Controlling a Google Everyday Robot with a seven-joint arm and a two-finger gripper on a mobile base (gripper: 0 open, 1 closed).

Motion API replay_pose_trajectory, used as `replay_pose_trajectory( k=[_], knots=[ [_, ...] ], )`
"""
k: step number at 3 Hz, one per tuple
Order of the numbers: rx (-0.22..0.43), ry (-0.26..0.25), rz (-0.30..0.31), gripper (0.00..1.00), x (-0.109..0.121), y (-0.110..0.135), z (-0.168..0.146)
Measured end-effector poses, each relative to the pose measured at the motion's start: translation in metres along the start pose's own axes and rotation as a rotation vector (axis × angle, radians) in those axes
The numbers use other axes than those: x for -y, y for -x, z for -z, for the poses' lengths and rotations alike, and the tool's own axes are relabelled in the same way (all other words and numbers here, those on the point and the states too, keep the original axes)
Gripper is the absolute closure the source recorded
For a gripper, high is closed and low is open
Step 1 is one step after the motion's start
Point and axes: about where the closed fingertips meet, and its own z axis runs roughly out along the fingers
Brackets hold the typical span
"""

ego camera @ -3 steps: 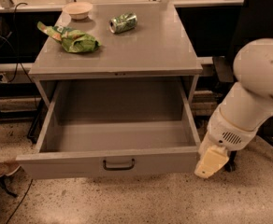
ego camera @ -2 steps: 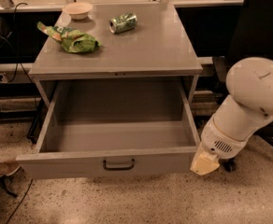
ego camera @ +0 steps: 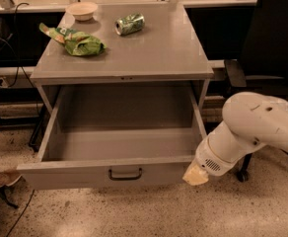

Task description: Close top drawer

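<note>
The top drawer [ego camera: 85,177] is a wide grey metal box, pulled far out of the grey cabinet [ego camera: 163,58], and its inside is empty. A small dark bar handle [ego camera: 125,174] sits centred on its front. My gripper [ego camera: 196,176], a pale yellowish tip on the white arm [ego camera: 252,127], is at the right end of the drawer front, low and close to its corner. Whether it touches the front cannot be told. The lower drawers are hidden behind the open drawer.
On the cabinet top lie a green chip bag [ego camera: 77,41], a green can [ego camera: 130,24] on its side and a small pale bowl [ego camera: 82,10]. A black chair [ego camera: 274,48] stands at the right behind the arm. Cables [ego camera: 16,58] hang at the left. Speckled floor lies in front.
My arm has swung left and the gripper has come in to the right corner of the drawer front. The drawer stays open at the same reach.
</note>
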Motion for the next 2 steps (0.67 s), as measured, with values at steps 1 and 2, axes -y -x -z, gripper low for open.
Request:
replay_pose_trajectory(
  k=[1, 2],
  knots=[
    [0.090, -0.082, -0.012, 1.00, 0.0249, 0.0232, -0.0328],
    [0.090, -0.082, -0.012, 1.00, 0.0249, 0.0232, -0.0328]
  ],
)
